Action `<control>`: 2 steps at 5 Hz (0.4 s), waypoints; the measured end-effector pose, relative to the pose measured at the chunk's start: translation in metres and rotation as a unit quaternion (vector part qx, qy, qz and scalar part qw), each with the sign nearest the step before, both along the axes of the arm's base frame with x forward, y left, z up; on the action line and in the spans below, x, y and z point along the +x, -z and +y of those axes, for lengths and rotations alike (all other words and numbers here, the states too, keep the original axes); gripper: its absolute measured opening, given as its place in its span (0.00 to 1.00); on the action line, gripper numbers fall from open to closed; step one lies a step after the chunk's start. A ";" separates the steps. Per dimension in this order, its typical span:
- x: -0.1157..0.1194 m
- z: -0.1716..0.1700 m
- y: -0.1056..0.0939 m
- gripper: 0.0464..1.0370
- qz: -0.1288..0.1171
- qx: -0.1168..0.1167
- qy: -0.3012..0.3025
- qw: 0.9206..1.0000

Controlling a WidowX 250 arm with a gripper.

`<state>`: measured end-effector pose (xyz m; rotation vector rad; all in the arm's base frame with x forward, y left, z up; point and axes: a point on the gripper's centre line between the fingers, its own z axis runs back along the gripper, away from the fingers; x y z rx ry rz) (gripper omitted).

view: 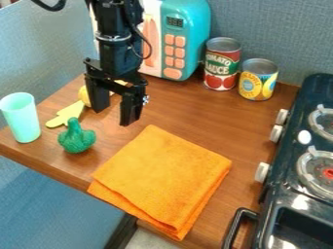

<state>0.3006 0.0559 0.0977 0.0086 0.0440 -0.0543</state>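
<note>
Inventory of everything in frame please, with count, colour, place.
Cloth: 1, orange, folded, front of table
Vegetable-shaped toy: 1, green, left of cloth
Cup: 1, mint, table's left edge
Flat piece: 1, yellow-green, between cup and claw
Partly hidden object: 1, yellow, behind claw
Toy microwave: 1, teal and white, orange buttons, back of table
Cans: 2, red/green and yellow/blue labels, right of microwave
Stove: 1, black, right edge
Burners: 2, grey, on stove
Knobs: 3, white, stove's side
Table: 1, brown, centre
Wall: blue-grey, behind
Arm: 1, black, upper left
Claw: 1, black, above table
</note>
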 end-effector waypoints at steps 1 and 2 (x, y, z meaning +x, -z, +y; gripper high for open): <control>-0.003 -0.001 0.008 0.96 0.015 -0.003 -0.001 1.000; -0.007 0.002 0.010 0.96 0.014 0.007 -0.010 1.000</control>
